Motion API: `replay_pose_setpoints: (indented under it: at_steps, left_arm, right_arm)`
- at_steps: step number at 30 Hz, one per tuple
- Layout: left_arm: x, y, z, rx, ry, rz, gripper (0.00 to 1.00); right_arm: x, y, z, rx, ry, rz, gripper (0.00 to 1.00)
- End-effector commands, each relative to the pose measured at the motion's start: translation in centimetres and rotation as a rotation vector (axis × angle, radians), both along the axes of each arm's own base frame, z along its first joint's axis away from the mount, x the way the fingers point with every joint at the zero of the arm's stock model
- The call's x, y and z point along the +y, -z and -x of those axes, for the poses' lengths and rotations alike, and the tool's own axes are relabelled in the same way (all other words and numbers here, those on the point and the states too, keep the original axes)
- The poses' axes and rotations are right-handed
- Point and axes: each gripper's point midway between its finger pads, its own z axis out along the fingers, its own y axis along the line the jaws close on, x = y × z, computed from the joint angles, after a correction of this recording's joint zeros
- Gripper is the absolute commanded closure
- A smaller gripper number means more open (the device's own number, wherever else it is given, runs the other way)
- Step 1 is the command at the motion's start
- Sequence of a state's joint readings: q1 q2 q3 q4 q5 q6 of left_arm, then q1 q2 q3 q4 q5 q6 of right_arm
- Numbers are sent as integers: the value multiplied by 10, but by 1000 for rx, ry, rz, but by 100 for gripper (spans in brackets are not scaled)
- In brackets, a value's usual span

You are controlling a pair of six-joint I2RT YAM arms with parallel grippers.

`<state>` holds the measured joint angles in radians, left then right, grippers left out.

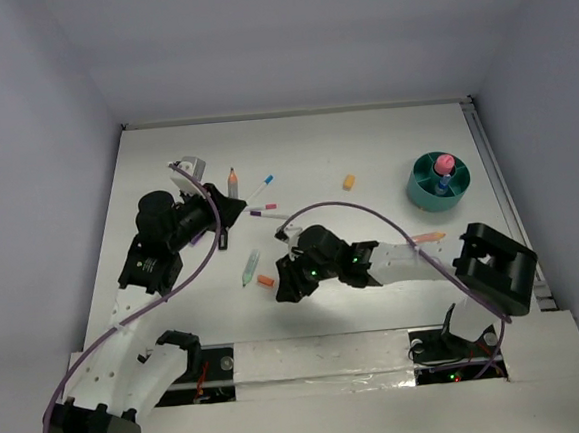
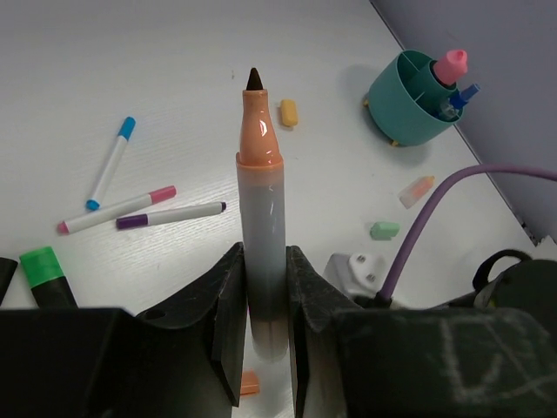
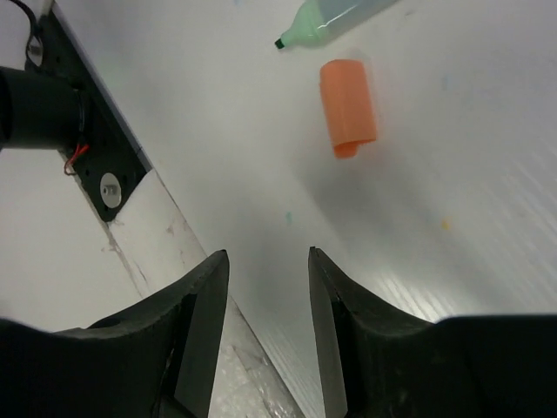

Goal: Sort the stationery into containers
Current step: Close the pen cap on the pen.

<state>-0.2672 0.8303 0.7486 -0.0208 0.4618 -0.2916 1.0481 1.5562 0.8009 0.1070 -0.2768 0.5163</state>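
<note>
Left wrist view: my left hand (image 2: pixel 264 261) is clamped on an uncapped orange-tipped marker (image 2: pixel 259 174), nib outward; teal holder (image 2: pixel 405 100) at 1 o'clock. Right wrist view: my right hand (image 3: pixel 265 287) has jaws apart, empty, with an orange cap (image 3: pixel 348 106) at 12 o'clock on the surface (image 3: pixel 452 218). Pale scrawl on the left housing is unreadable.

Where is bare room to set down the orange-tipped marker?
For the orange-tipped marker: bare far strip of table behind the orange eraser and teal holder, and the near strip before the right arm. Crowded centre-left, around the blue-capped marker, purple-capped marker and pale green pen.
</note>
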Motion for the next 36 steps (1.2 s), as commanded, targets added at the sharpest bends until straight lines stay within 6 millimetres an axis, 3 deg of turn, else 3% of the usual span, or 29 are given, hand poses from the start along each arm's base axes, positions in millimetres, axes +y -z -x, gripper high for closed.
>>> replay_pose_setpoints:
  at_steps: [1, 2, 7, 8, 10, 13, 16, 21, 36]
  left_arm:
    - [2, -27, -4, -80, -9, 7, 100]
    - [2, -27, -4, -81, -10, 7, 100]
    - [17, -27, -8, -76, -86, -4, 100]
    - [32, -25, -17, -65, -177, -18, 100]
    - [58, -23, -25, -45, -289, -36, 100]
    - [79, -31, -28, -63, -368, -18, 100]
    - [83, -33, -28, -62, -369, -4, 100]
    - [83, -33, -26, -66, -362, 3, 100]
    - [86, -36, -24, -78, -373, -1, 100]
  right_arm:
    - [34, -20, 1, -72, -69, -50, 52]
    - [37, -21, -11, -123, -50, -25, 52]
    - [33, -22, -31, -243, -53, 65, 46]
    - [26, -13, -36, -277, -66, 122, 45]
    - [31, -7, -42, -308, -88, 155, 45]
    - [36, 7, -49, -331, -132, 208, 45]
    - [38, 17, -55, -364, -169, 258, 45]
    - [42, 13, -73, -436, -177, 326, 45]
    - [55, 33, -60, -494, -254, 446, 43]
